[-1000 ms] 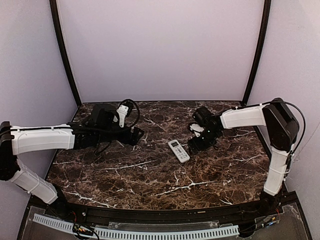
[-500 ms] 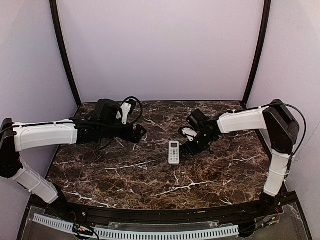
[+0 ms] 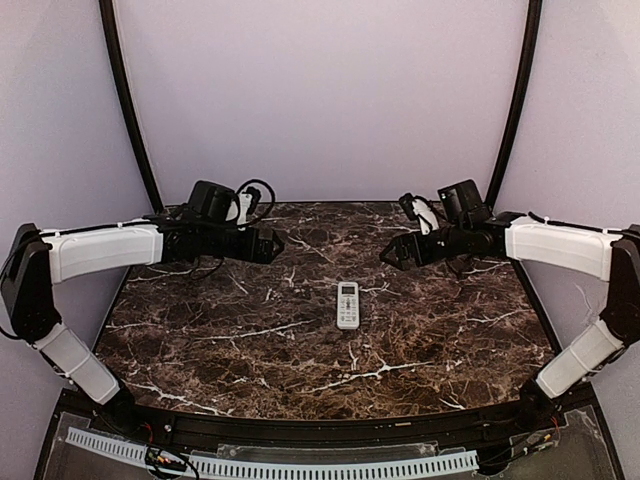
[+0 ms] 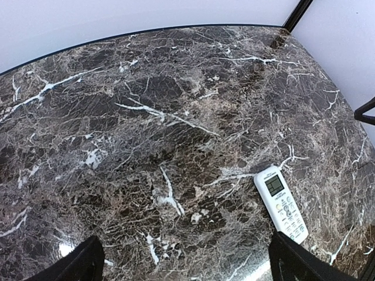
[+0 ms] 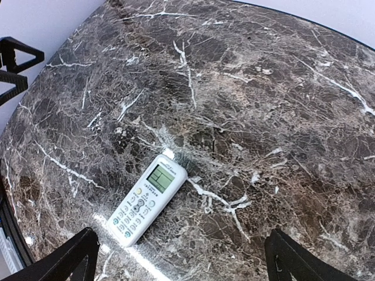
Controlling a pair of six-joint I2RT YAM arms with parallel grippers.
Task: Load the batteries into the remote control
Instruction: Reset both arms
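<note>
The white remote control (image 3: 347, 305) lies face up, screen and buttons showing, near the middle of the marble table (image 3: 250, 350). It also shows in the left wrist view (image 4: 281, 203) and the right wrist view (image 5: 147, 199). My left gripper (image 3: 272, 243) hovers back left of it, open and empty (image 4: 186, 243). My right gripper (image 3: 390, 253) hovers back right of it, open and empty (image 5: 181, 234). Neither gripper touches the remote. The batteries are not in view.
The table is bounded by pale walls and a curved black frame (image 3: 130, 120). The left gripper's black fingertips show in the right wrist view (image 5: 14, 64). A tip of the right gripper shows in the left wrist view (image 4: 366, 111).
My right gripper has left the remote and pulled back and up to the right. The remote was turned and now lies lengthwise, pointing away. My left gripper has moved slightly back.
</note>
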